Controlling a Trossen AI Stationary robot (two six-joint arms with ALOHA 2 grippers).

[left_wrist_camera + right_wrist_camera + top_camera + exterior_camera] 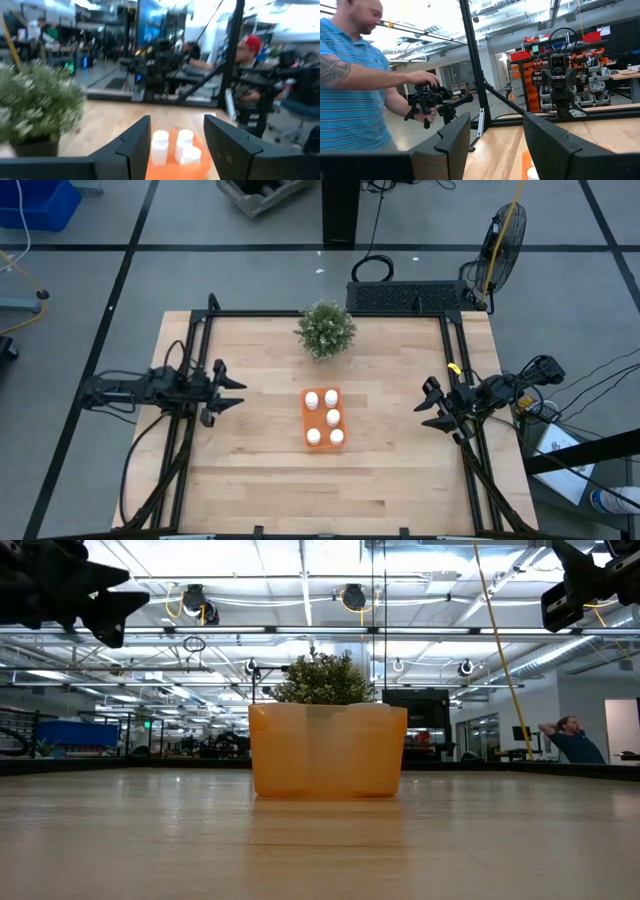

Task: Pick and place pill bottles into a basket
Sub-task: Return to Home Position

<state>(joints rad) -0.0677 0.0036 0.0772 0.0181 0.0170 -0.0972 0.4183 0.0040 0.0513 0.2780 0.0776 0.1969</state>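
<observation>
The orange basket (307, 418) sits in the middle of the table (250, 480). All five pill bottles (333, 417) stand inside it, two at the far end, one in the middle and two at the near end. A green plant (325, 329) stands at 12 o'clock from the basket, a little apart from it. The left gripper (236, 393) hangs at 9 o'clock, well apart from the basket, and its fingers are partly open with nothing in them. The right gripper (426, 407) hangs at 3 o'clock, also well apart, and its fingers are partly open and hold nothing too. In the low view the basket's tall orange wall hides every bottle, and only the top of the plant peeks over it. Both arms are cut off by the top corners there. In the left wrist view only three bottles show between the fingers (135, 145); the rest are hidden, and the plant is blurry. In the right wrist view only a small bit of the basket and one white cap show at the edge. Beyond the table a person (350, 100) in a blue striped shirt holds a dark tool (432, 100); what it is cannot be told.
</observation>
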